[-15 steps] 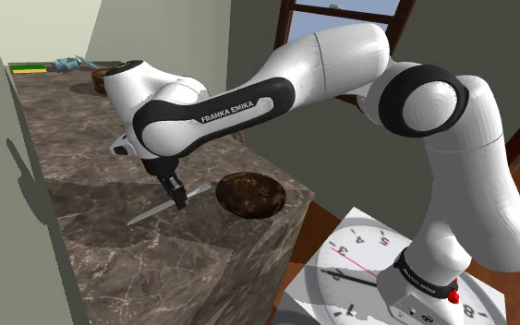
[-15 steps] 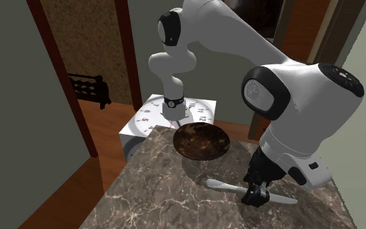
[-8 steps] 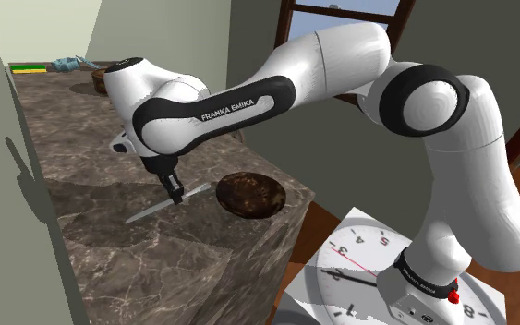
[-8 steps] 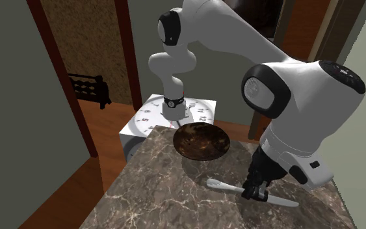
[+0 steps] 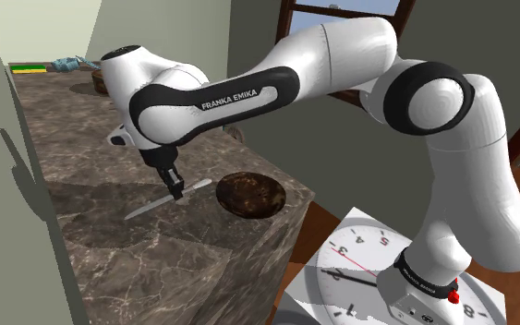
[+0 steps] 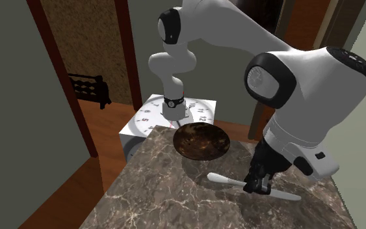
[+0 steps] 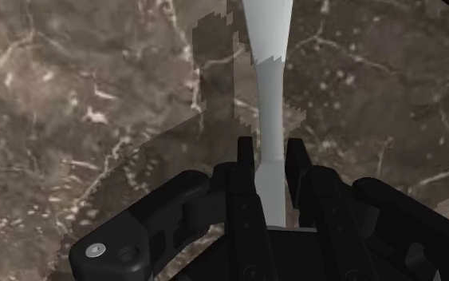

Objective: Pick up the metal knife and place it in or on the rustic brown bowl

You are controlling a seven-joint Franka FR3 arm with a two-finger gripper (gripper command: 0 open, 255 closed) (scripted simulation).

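Note:
A pale grey knife (image 5: 167, 197) hangs just above the brown marble counter (image 5: 82, 166), clasped near its middle by my black gripper (image 5: 175, 190), which is shut on it. From the second exterior view the knife (image 6: 285, 192) is lifted off the stone, its handle end (image 6: 219, 179) pointing toward the bowl, with the gripper (image 6: 258, 187) around it. Between the two fingers in the wrist view runs the knife (image 7: 269, 88), reaching away over the marble. The dark brown bowl (image 5: 249, 194) sits near the counter's corner, close beside the gripper; it also appears as the bowl (image 6: 202, 142).
The counter's edge (image 5: 290, 226) drops off just past the bowl toward the stand with a clock face (image 5: 368, 268). A dark round object (image 5: 101, 81) and small items (image 5: 64, 65) lie at the counter's far end. A grey wall (image 5: 8, 185) borders the counter.
The fingers closed on the knife and lifted it slightly off the counter; the arm has risen a little.

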